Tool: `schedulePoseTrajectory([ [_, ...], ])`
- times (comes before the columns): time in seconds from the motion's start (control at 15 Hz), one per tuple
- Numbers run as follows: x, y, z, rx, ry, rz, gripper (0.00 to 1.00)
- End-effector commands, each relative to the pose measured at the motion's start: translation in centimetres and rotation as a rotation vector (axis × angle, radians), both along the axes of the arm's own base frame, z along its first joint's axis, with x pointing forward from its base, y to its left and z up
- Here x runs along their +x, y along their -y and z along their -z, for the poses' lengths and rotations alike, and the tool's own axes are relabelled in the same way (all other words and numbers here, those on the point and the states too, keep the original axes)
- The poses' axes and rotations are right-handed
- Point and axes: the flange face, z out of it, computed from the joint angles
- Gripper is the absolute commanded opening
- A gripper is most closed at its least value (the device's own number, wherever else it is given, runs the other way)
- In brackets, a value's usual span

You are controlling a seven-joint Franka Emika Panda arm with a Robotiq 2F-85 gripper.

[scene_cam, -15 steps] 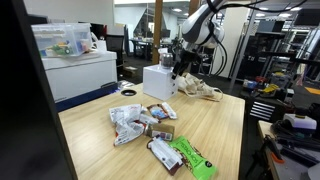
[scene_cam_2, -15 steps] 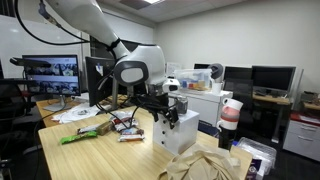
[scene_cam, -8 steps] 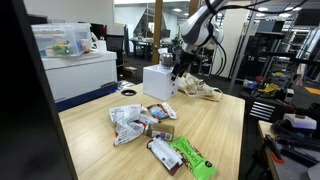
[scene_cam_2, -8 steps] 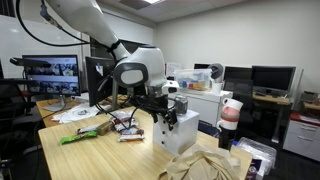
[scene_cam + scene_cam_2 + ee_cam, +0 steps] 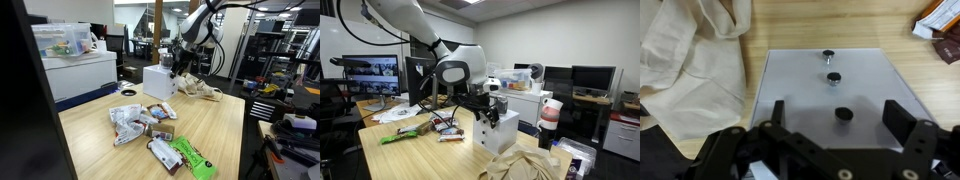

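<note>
The gripper (image 5: pixel 836 112) hangs in front of the white box (image 5: pixel 800 85), jaws spread wide and empty, so its fingers (image 5: pixel 896 115) flank the nearest black knob (image 5: pixel 844 114) on the box's front. A crumpled beige cloth (image 5: pixel 690 60) lies just beside the box.

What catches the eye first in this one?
The white arm's open gripper hangs in front of a white box near one end of the wooden table. A crumpled cream cloth lies beside the box, and a heap of snack packets is spread across the middle of the table.
</note>
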Motion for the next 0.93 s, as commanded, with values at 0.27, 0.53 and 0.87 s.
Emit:
schedulePoseTrajectory([
  [0.27,0.17,-0.08,0.00,0.004,0.007,0.027,1.00],
  [0.53,0.24,-0.21,0.03,0.006,0.006,0.023,1.00],
  [0.87,0.34,-0.55,0.05,0.011,0.004,0.016,0.64],
])
